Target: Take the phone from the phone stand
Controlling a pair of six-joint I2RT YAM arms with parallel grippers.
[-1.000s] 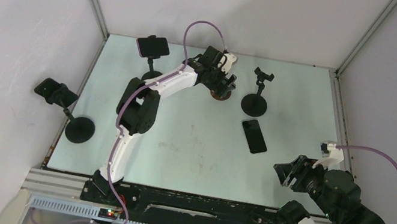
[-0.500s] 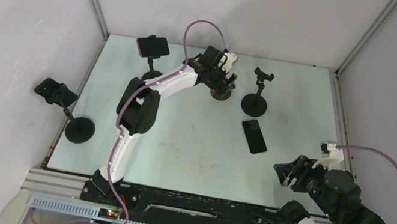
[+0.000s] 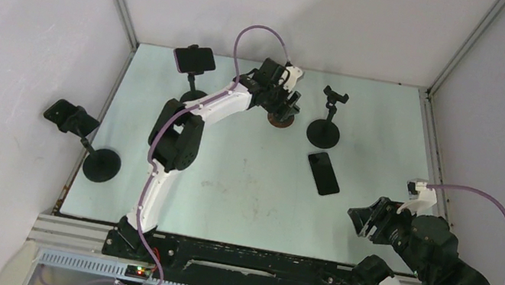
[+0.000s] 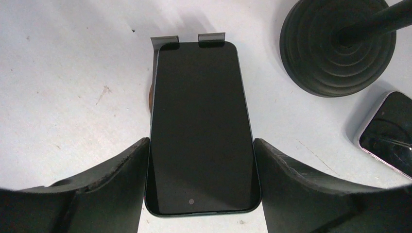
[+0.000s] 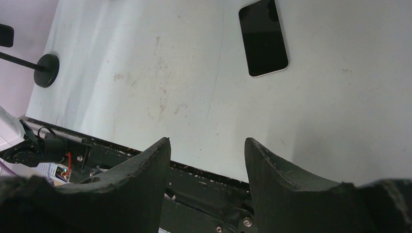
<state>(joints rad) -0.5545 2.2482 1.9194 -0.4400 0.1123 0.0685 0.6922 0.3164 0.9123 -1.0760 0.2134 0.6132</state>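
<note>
A dark phone (image 4: 201, 126) leans on a stand whose two clips (image 4: 187, 41) hold its far end; the stand's brown base (image 3: 282, 120) sits at the back middle of the table. My left gripper (image 4: 201, 145) straddles the phone's near end, with both fingers pressed against its long sides. In the top view the left gripper (image 3: 281, 101) covers the phone. My right gripper (image 3: 364, 219) hangs open and empty over the table's near right edge, and the right wrist view shows it too (image 5: 206, 143).
An empty black stand (image 3: 329, 116) is right of the left gripper, and its base shows in the left wrist view (image 4: 337, 46). A loose phone (image 3: 324, 173) lies flat on the table. Two more stands holding phones are at the back left (image 3: 193, 61) and far left (image 3: 84, 137).
</note>
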